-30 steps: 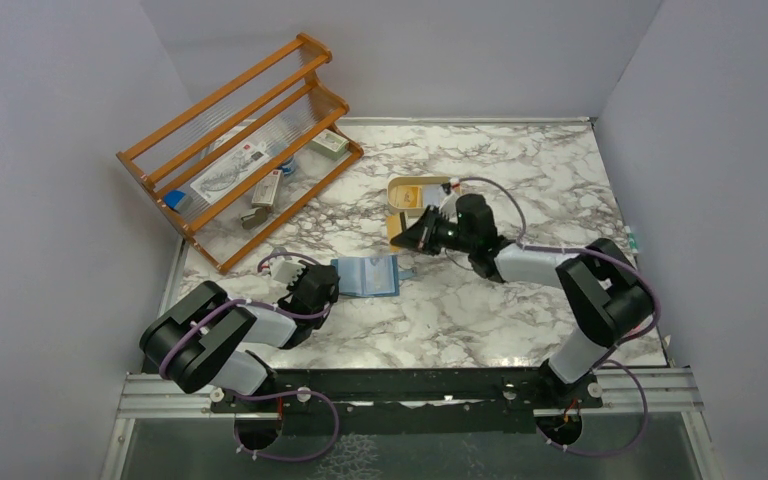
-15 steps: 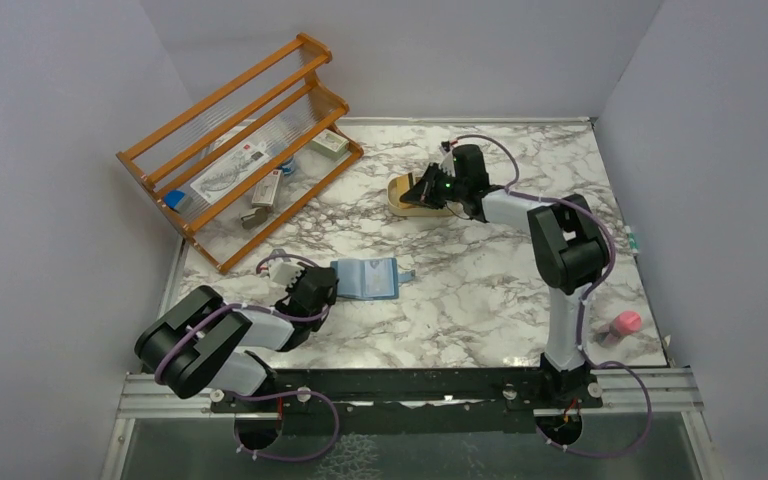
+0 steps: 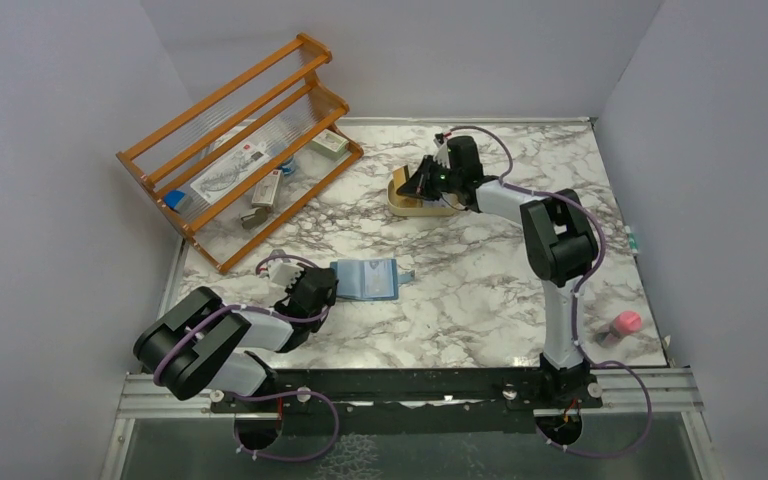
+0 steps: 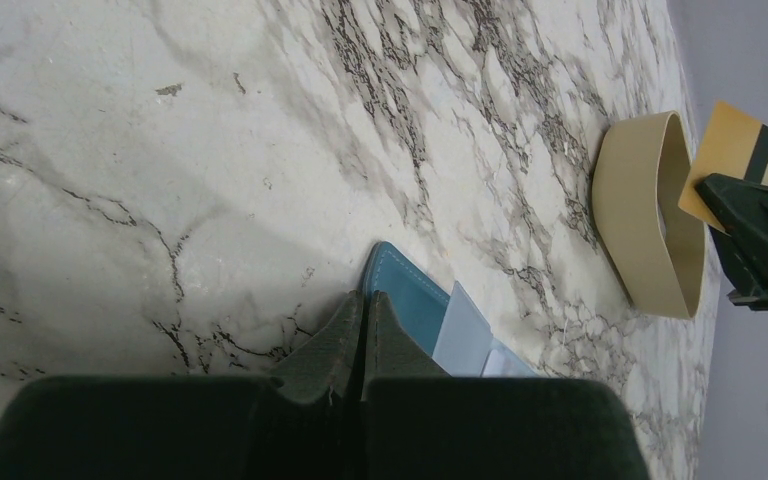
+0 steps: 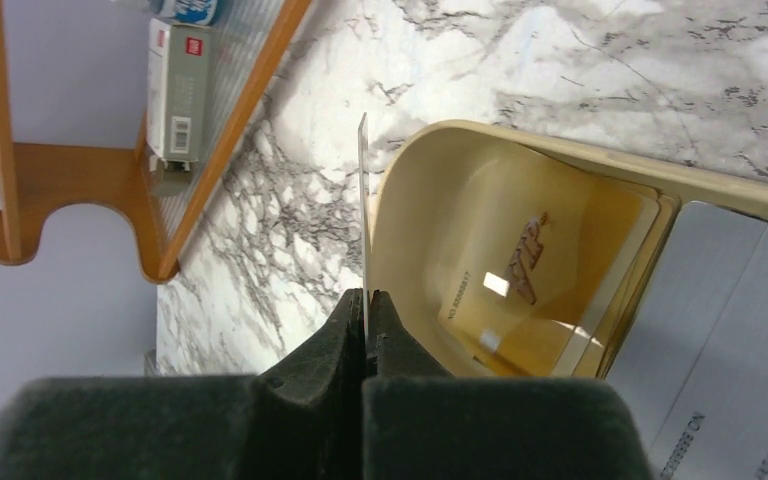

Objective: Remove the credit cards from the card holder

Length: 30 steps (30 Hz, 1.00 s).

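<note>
Near the front left of the marble desk (image 3: 480,290), the teal card holder (image 3: 365,278) is lying open and flat, with the left end effector (image 3: 322,285) clenching its fingers on the edge nearest that arm. In the left wrist view, pale cards (image 4: 465,330) are showing in the holder's lighter blue slots, just beyond the pressed-together fingertips (image 4: 363,310). Toward the back of the desk, the right end effector (image 3: 422,183) is gripping a yellow card with a dark stripe (image 4: 735,150) and holding it on edge over the left rim of the cream tray (image 3: 415,205). Another yellow card (image 5: 550,270) is lying flat inside that tray. An orange wooden rack (image 3: 240,150) is standing at the far left, well apart from the holder.
</note>
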Motion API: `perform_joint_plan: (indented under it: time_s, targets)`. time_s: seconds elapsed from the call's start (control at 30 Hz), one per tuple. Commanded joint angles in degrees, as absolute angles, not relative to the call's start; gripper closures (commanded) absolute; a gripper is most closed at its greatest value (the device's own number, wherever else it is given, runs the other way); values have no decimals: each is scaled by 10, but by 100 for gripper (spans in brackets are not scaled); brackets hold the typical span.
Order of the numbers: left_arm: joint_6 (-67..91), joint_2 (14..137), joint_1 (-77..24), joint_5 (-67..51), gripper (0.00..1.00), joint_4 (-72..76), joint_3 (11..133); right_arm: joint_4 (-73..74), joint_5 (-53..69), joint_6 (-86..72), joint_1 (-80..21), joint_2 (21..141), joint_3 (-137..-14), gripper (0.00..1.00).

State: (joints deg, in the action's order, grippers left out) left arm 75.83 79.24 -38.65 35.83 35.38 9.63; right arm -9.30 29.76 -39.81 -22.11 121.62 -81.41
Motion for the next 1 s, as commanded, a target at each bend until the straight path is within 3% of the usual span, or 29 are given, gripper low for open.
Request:
perform_joint_plan:
  time_s: [0.0,0.27,0.73,0.83,0.97]
  targets:
    - [745,802,-390,347,100,274,80,-62,292,-385,-221,1256,-840,99]
    - [744,806,-390,347,100,275,82,-52,286,-381,-221,1262,-839,99]
    - [746,810,-389,347,100,274,84,-20,278,-361,-221,1237,-830,87]
    - [745,814,-390,345,100,274,87,-15,283,-352,-221,1235,-832,76]
    - [744,813,-390,344,100,275,87,-2,290,-339,-222,1240,-851,45]
